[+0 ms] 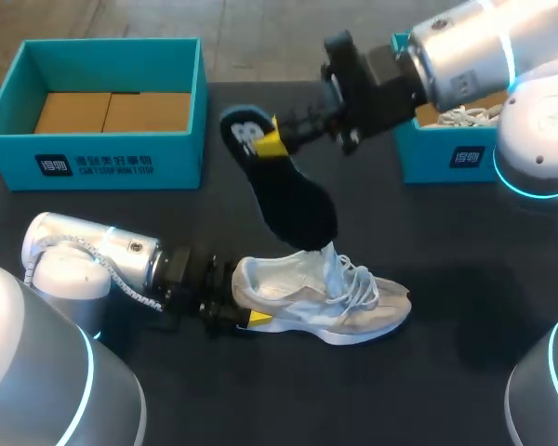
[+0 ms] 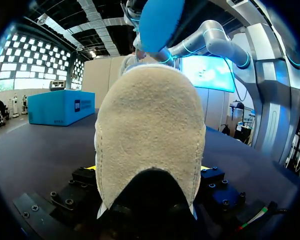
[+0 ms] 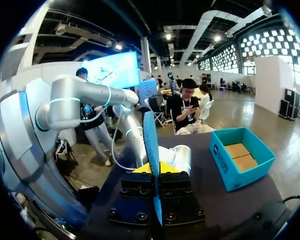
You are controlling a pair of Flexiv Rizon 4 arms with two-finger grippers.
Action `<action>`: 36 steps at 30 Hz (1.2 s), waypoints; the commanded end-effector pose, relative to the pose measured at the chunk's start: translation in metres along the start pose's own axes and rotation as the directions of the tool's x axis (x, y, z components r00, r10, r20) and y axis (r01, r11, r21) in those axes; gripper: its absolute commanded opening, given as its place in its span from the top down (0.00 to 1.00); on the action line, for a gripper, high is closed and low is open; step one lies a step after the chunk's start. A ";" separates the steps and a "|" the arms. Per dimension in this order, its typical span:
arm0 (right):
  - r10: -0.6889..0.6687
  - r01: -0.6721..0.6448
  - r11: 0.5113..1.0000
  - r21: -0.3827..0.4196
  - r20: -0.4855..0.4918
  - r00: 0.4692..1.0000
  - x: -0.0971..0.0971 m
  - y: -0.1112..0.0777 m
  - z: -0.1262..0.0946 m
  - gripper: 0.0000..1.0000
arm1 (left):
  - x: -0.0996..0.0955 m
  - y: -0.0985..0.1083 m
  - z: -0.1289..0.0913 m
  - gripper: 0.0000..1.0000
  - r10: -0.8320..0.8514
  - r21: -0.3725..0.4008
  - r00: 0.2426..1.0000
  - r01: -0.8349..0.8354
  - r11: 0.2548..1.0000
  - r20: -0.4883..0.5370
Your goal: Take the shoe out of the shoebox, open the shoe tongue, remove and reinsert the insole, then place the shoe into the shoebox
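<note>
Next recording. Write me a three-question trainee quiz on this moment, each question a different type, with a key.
1. True or false: the right pincer is shut on the insole.
2. Which part of the shoe does the left pincer grip? A) toe B) heel C) laces
3. Short answer: does the shoe rest in a shoebox or on the table?
Key: 1 true; 2 B; 3 on the table.

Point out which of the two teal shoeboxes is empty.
The teal shoebox on the left: only its bare cardboard floor shows. The right shoebox holds something white with laces.
</note>
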State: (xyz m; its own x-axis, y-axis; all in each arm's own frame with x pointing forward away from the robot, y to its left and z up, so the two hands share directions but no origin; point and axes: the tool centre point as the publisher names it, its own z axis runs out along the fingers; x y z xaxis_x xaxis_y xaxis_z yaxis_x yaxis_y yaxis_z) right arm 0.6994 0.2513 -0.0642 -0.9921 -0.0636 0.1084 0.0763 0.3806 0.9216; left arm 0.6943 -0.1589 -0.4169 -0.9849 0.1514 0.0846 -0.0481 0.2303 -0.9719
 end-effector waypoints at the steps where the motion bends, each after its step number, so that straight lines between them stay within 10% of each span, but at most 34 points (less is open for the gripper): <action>1: 0.026 -0.028 1.000 0.010 0.135 0.990 0.024 0.023 -0.024 1.00 | 0.000 0.002 0.000 1.00 -0.001 -0.001 1.000 0.001 1.000 0.002; 13: 0.179 -0.130 0.980 -0.154 0.373 0.910 0.082 0.065 -0.077 1.00 | 0.000 0.002 0.000 1.00 -0.001 -0.001 1.000 0.001 1.000 0.002; 26: 0.179 -0.130 0.980 -0.154 0.373 0.910 0.082 0.065 -0.077 1.00 | 0.000 0.002 0.000 1.00 -0.001 -0.001 1.000 0.001 1.000 0.002; 36: 0.314 -0.197 0.923 -0.332 0.350 0.883 0.102 0.080 -0.119 1.00 | 0.000 0.002 0.000 1.00 -0.001 -0.001 1.000 0.001 1.000 0.002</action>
State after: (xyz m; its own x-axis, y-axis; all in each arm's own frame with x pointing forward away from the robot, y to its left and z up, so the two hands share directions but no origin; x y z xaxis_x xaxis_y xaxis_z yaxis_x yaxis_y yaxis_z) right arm 0.6489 0.1838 0.0639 -0.8944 0.3655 0.2578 0.3115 0.0954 0.9454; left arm 0.6944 -0.1588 -0.4171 -0.9849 0.1510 0.0846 -0.0481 0.2306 -0.9719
